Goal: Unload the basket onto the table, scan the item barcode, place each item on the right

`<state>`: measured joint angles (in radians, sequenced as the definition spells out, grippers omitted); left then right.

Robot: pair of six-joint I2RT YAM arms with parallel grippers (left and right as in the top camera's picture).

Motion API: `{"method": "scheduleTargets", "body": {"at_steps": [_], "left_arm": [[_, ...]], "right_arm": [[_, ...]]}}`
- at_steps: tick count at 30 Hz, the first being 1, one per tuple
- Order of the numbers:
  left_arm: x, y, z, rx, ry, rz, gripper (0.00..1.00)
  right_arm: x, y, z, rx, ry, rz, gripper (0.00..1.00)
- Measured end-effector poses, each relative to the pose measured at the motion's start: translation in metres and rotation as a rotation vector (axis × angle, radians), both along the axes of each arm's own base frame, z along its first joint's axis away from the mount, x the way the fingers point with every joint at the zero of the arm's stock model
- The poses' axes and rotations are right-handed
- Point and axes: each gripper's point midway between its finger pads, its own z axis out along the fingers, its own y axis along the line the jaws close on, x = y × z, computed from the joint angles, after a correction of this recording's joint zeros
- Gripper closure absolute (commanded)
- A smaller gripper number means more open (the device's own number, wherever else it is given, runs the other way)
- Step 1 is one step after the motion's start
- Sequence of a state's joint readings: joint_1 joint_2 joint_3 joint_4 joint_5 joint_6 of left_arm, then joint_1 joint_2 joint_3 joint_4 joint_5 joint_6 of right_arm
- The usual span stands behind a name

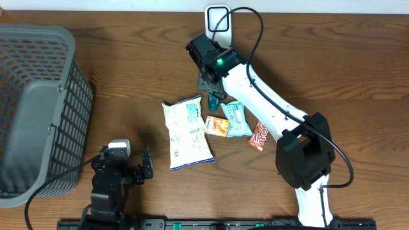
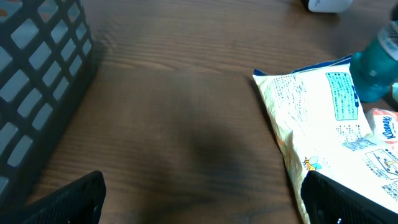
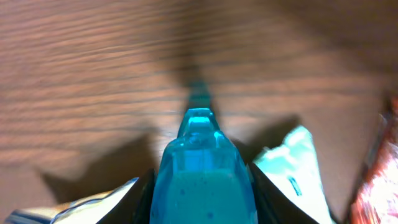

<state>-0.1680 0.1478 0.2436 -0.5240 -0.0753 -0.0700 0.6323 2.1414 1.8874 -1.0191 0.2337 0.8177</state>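
A translucent blue bottle (image 3: pixel 202 177) fills the lower middle of the right wrist view, and my right gripper (image 3: pixel 202 208) is shut on it, a dark finger (image 3: pixel 144 200) pressed to each side. From overhead, the right gripper (image 1: pixel 209 86) points down over the item pile, the blue bottle (image 1: pixel 213 100) showing just below it. No barcode shows on the bottle. A white device stands at the table's far edge. My left gripper (image 1: pixel 144 169) rests near the front left, open and empty, with bare table between its fingers (image 2: pixel 68 200).
A large white snack bag (image 1: pixel 186 131) lies mid-table, with an orange packet (image 1: pixel 218 126), a pale tissue pack (image 1: pixel 237 119) and a red packet (image 1: pixel 259 136) to its right. A grey basket (image 1: pixel 38 108) stands at the left edge.
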Motion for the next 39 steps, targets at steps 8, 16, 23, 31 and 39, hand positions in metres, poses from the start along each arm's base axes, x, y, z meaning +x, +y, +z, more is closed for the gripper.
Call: {"method": "scheduleTargets", "body": {"at_steps": [8, 16, 23, 31, 39], "left_arm": [[0.0, 0.0, 0.0, 0.0, 0.0, 0.0, 0.01], [0.0, 0.0, 0.0, 0.0, 0.0, 0.0, 0.01], [0.0, 0.0, 0.0, 0.0, 0.0, 0.0, 0.01], [0.0, 0.0, 0.0, 0.0, 0.0, 0.0, 0.01], [0.0, 0.0, 0.0, 0.0, 0.0, 0.0, 0.01]], "right_arm": [[-0.001, -0.03, 0.008, -0.042, -0.059, -0.283, 0.73], [-0.003, -0.049, 0.012, -0.04, -0.122, -0.533, 0.63], [-0.003, -0.051, 0.016, 0.015, -0.153, -0.661, 0.35], [-0.003, -0.052, 0.024, 0.034, -0.168, -0.679, 0.16], [-0.007, -0.035, 0.042, 0.045, -0.102, -0.431, 0.01]]}}
